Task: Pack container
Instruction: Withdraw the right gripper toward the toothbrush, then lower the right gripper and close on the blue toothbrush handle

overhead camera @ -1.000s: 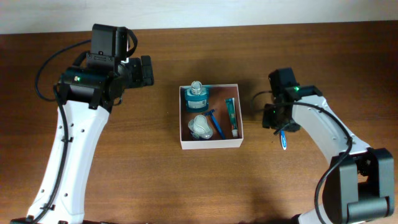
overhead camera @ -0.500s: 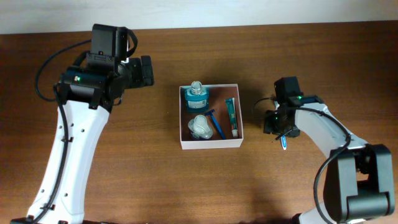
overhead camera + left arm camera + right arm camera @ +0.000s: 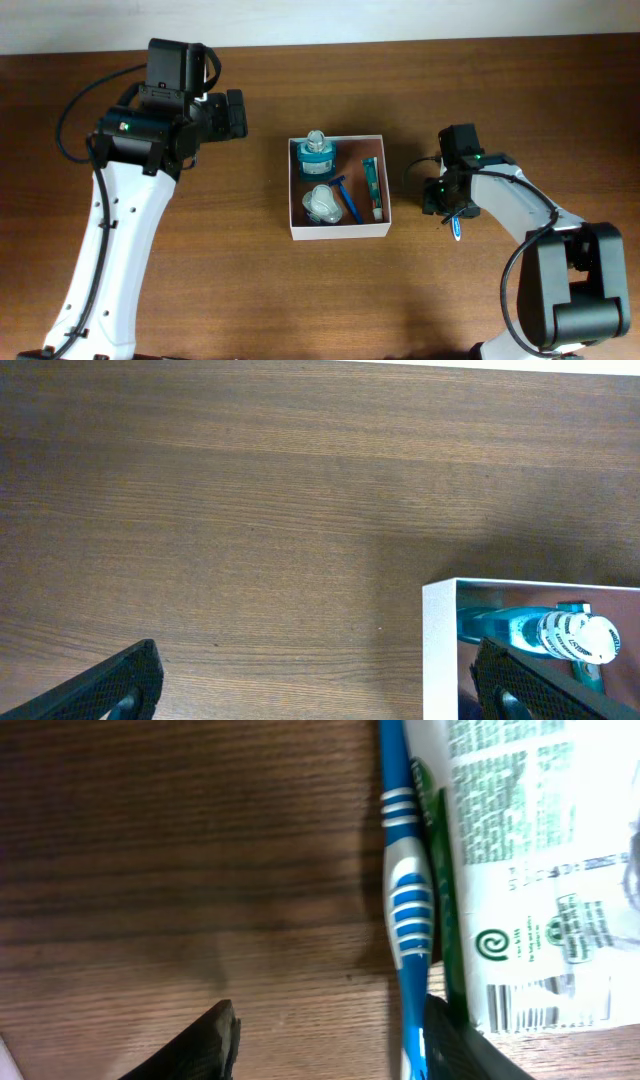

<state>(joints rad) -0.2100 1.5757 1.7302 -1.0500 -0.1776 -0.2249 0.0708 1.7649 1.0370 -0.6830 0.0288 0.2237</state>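
dark wood tabletop [image 3: 250, 300], strip of white wall along the far edge. the container [image 3: 340, 231] sits mid-table between my two arms: square, shallow, white walls, brownish-pink floor. in it: teal bottle [image 3: 317, 155] with a pale cap against the far wall, a clear-whitish item [image 3: 320, 204] toward the near wall (can't tell what it is), blue razor [image 3: 348, 199] just beside that, green tube [image 3: 372, 188] along the wall on my right-arm side

my left hand [image 3: 233, 113]: well apart from the container, off its far corner on my left, fingers spread wide, nothing between them. left wrist cam shows only bare wood in the gap, with the container's corner and the bottle's cap at the frame edge above one finger [image 3: 530, 685]

my right hand [image 3: 447, 198]: low over the tabletop just beside the container, outside it. fingers roughly half apart, bare wood in the gap, not clamped on anything. a blue-and-white toothbrush [image 3: 405, 900] lies flat on the wood, its handle running in just inside one fingertip; touching or not, can't tell. a white packet [image 3: 530, 870] with green print and a barcode lies along the toothbrush on the side away from the gap. from overhead, one end of the toothbrush pokes out from under this hand toward the near edge
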